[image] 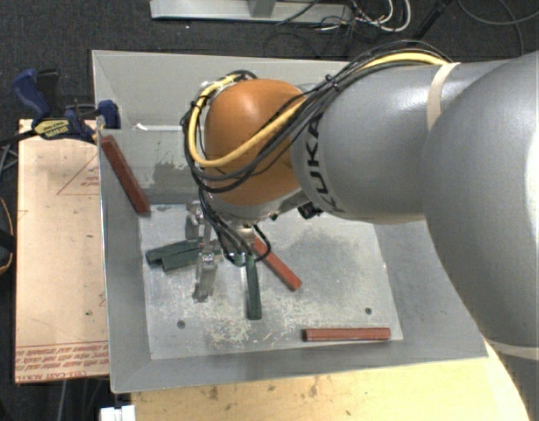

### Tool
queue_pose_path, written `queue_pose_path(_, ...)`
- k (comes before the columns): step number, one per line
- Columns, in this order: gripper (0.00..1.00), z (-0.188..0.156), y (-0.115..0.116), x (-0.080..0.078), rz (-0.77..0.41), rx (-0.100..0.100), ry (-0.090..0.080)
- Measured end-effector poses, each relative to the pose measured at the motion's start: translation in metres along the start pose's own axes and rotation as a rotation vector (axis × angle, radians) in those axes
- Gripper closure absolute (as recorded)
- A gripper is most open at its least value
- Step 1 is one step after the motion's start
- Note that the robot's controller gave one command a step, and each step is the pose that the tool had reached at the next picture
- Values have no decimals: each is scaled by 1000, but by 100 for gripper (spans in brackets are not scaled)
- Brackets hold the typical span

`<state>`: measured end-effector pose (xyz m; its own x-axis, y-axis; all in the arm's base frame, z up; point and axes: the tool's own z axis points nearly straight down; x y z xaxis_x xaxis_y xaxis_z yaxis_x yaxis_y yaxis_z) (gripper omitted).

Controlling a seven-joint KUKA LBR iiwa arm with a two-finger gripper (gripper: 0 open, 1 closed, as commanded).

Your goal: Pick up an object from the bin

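In the bin's left half, close to the floor: I find the hand lowered beneath the orange wrist cover
Hand state: I cannot tell whether it is spread or pressed together; the wrist above it masks too much
Arm: grey, reaching in from the right and covering the right rear part of the bin; yellow and black cables loop over the orange cover
Nearest thing: a dark green bar lying flat on the floor and running left from the hand; its right end meets the hand, and I cannot confirm whether it is gripped or only touched
Second green bar: just right of the hand, pointing toward the front wall, its upper end hidden under the wrist
Centre red-brown bar: set diagonally just right of the second green bar, its upper left end under the wrist; whether the two touch there I cannot tell
Front red-brown bar: flat on the floor along the front wall, well apart from the hand
Left red-brown bar: tilted along the left wall, well apart from the hand
Bin: grey metal with sloping walls; the floor is scuffed and pale-speckled around the bars
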<state>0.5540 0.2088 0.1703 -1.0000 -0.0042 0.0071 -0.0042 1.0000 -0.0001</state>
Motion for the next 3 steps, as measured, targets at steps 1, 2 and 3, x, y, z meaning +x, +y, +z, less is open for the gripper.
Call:
queue_pose_path(1, 0, -5, -1, -2, 4, -1, -7)
queue_pose_path(2, 100, 85, -19, -38, 145, -2, -7)
queue_pose_path(3, 100, 85, -19, -38, 145, -2, -7)
